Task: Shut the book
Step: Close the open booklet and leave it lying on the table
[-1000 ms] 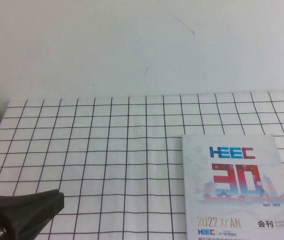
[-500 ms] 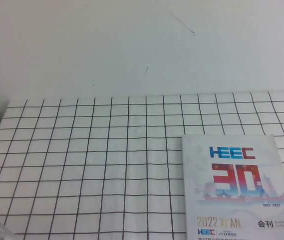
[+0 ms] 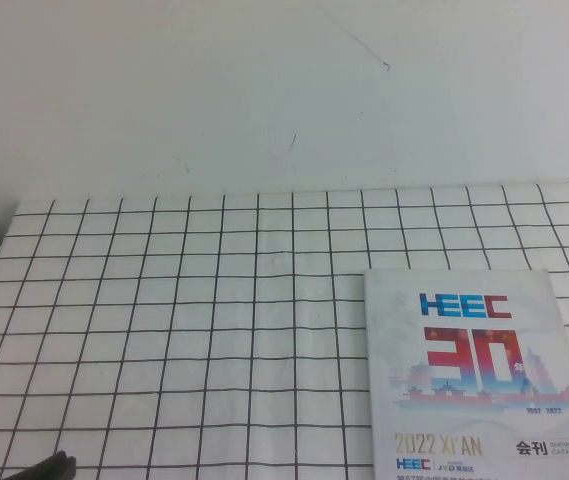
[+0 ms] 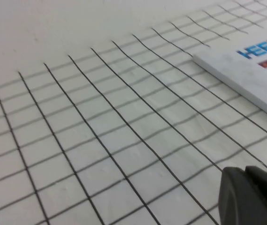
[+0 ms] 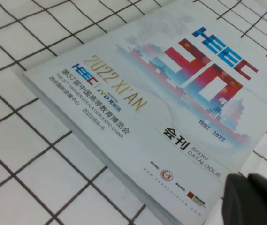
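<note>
Down at the near left corner of the high view, only a dark tip of the left gripper (image 3: 59, 466) shows above the white tablecloth (image 3: 214, 320) with its black grid. Its wrist camera catches just one dark edge of it, low over the cloth, and whether it is open or closed cannot be told; nothing is seen in its hold. The right gripper (image 5: 255, 199) appears only in its own wrist view, as a dark shape over the corner of the show catalogue (image 5: 161, 93). Its state cannot be told either, nor whether it touches the cover.

The catalogue lies closed and flat, front cover up, on the right side of the cloth, its near end running out of the high view. The cover reads "HEEC" in blue and red, a large red "30", "1992 - 2022", gold "2022 XI'AN", "会刊 SHOW CATALOGUE", and smaller "THE 57th HIGHER EDUCATION EXPO CHINA" with "2022/8/4-6". A plain pale wall (image 3: 264, 90) rises behind the table.
</note>
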